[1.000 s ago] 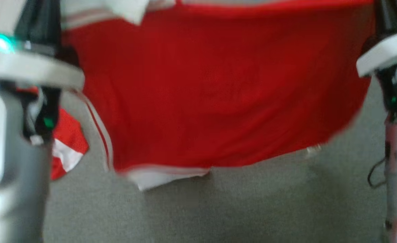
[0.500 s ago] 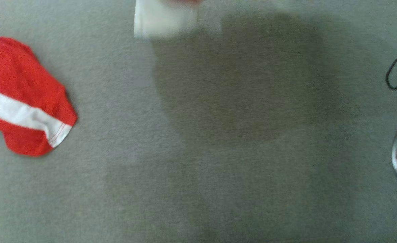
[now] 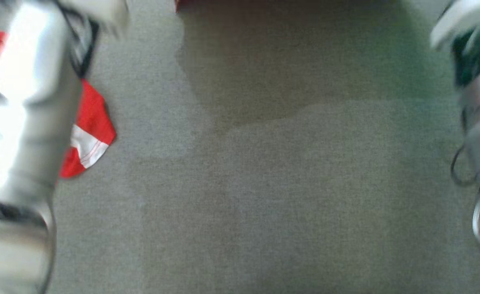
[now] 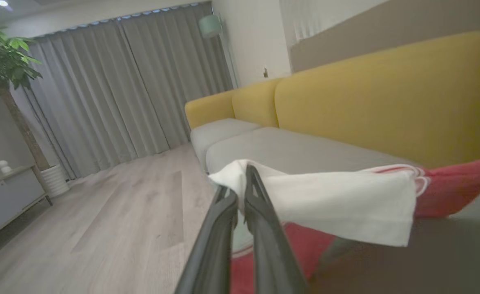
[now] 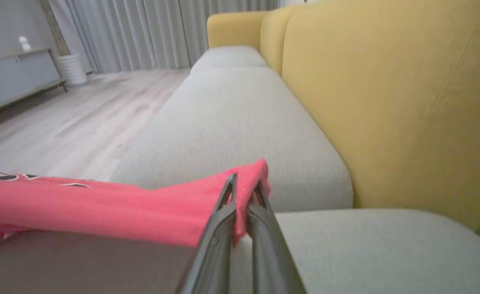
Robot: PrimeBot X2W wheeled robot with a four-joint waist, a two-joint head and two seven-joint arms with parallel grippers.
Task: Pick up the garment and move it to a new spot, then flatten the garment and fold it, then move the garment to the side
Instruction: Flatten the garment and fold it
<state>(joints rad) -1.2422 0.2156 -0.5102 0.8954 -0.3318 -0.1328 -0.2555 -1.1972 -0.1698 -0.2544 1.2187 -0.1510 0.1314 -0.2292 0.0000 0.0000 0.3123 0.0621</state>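
So, left gripper [image 4: 238,185] & right gripper [image 5: 245,188] both clamp lifted garment [image 5: 101,204]; placing, flattening, fold, side move TBD.

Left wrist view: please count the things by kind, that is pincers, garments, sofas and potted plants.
Pincer: 1
Garment: 1
Sofa: 1
Potted plant: 1
Total: 4
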